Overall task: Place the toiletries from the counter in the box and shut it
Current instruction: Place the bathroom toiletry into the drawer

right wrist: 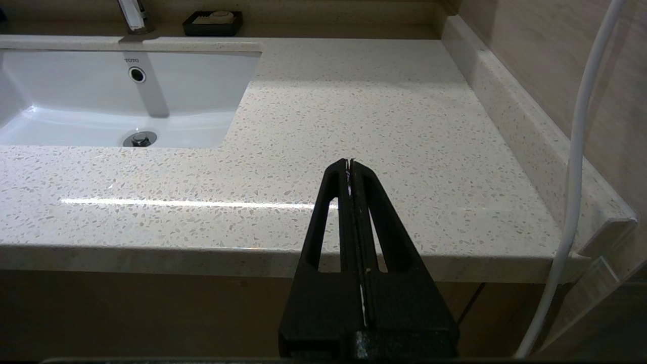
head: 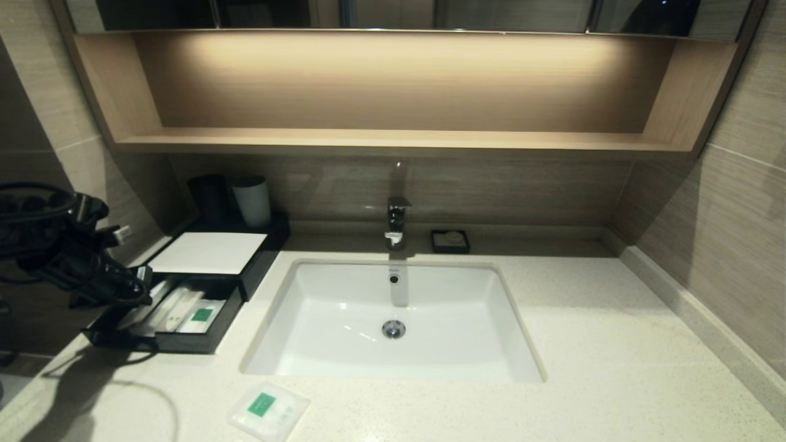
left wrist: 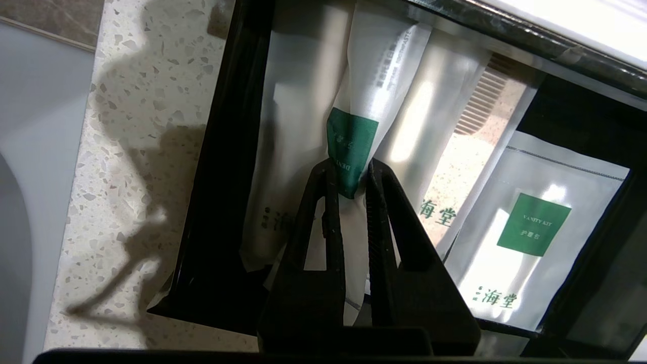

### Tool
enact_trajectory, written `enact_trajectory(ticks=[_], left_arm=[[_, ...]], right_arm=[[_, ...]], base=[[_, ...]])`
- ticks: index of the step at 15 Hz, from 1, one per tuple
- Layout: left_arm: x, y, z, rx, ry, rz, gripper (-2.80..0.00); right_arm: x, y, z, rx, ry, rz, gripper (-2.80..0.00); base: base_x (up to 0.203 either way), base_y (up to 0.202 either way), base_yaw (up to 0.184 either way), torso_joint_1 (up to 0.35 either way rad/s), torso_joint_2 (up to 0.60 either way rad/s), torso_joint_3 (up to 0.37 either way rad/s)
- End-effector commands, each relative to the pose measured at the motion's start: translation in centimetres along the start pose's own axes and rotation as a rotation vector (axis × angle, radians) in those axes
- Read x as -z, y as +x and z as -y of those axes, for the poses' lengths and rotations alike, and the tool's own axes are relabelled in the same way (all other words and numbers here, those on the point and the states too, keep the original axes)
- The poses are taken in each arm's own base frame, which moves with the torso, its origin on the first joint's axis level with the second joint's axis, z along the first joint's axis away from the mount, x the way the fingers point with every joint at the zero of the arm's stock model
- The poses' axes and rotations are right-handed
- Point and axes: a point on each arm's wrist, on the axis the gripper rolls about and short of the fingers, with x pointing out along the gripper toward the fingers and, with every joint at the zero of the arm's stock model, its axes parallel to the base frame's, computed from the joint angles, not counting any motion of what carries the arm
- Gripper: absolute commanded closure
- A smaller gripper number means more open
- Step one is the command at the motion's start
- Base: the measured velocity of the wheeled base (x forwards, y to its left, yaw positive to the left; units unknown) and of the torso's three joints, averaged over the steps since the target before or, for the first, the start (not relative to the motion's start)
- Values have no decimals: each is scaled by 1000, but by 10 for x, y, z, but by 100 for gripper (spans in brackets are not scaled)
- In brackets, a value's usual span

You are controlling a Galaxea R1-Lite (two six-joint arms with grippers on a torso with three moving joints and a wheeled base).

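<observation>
At the left end of the cream-white speckled stone counter (head: 552,344), the low black box (head: 123,336) has its drawer pulled out, and the left gripper (left wrist: 349,174) hangs over it, pinching the long thin clear-wrapped packet with a green label (left wrist: 374,76) above other packets lying inside. A flat squarish wrapped packet (head: 268,410) lies on the counter's front edge, in front of the white sink's left end. The right gripper (right wrist: 350,163), fingers pressed together, is parked off the counter's right front edge.
</observation>
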Motion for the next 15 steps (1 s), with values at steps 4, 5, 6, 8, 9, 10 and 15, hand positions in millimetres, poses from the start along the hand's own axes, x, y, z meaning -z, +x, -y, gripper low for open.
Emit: enact_trajectory(ticks=[4, 5, 6, 8, 9, 10, 15], left_arm=[[0, -8, 2, 5, 3, 14, -280], [0, -11, 2, 6, 3, 22, -280], [-1, -14, 2, 5, 1, 29, -280], [0, -20, 4, 7, 2, 38, -280], [1, -22, 4, 7, 2, 39, -280], [2, -25, 5, 8, 2, 42, -280], [7, -37, 8, 20, 9, 55, -280]], right_arm=[[0, 0, 0, 0, 0, 0, 0], [0, 0, 0, 0, 0, 0, 0], [0, 0, 0, -2, 0, 0, 0], [0, 0, 0, -1, 0, 0, 0], [0, 0, 0, -2, 0, 0, 0], [0, 0, 0, 0, 0, 0, 0], [0, 0, 0, 0, 0, 0, 0]], base=[[0, 0, 0, 0, 0, 0], [0, 0, 0, 0, 0, 0], [0, 0, 0, 0, 0, 0], [0, 0, 0, 0, 0, 0], [0, 0, 0, 0, 0, 0], [0, 0, 0, 0, 0, 0], [0, 0, 0, 0, 0, 0]])
